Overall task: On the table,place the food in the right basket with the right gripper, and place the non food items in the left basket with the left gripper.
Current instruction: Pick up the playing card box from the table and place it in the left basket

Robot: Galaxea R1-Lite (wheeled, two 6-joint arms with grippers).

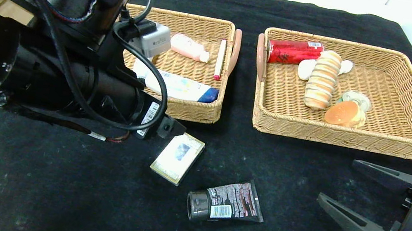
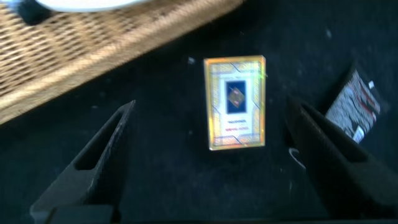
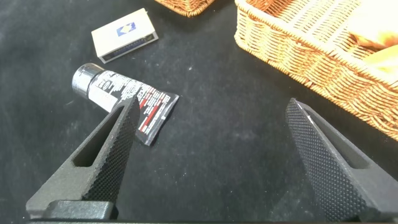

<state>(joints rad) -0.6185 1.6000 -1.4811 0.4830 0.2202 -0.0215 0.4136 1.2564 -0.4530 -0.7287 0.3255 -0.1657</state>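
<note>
A gold-edged card box [image 1: 178, 157] lies on the black table in front of the left basket [image 1: 194, 111]. My left gripper [image 2: 211, 109] is open and empty, hovering over the card box [image 2: 236, 102], which sits between its fingers. A black tube [image 1: 225, 206] lies to the right of the box and nearer to me. My right gripper [image 1: 337, 179] is open and empty, low over bare cloth in front of the right basket [image 1: 344, 136]. The tube [image 3: 124, 96] and card box [image 3: 124, 35] lie beyond it in the right wrist view.
The left basket holds a pink bottle [image 1: 188, 47], a white tube [image 1: 181, 86] and a pen [image 1: 220, 58]. The right basket holds a red can [image 1: 294, 51], a stacked biscuit roll [image 1: 322, 84] and a burger bun [image 1: 343, 113]. My left arm [image 1: 71, 68] hides the table's left part.
</note>
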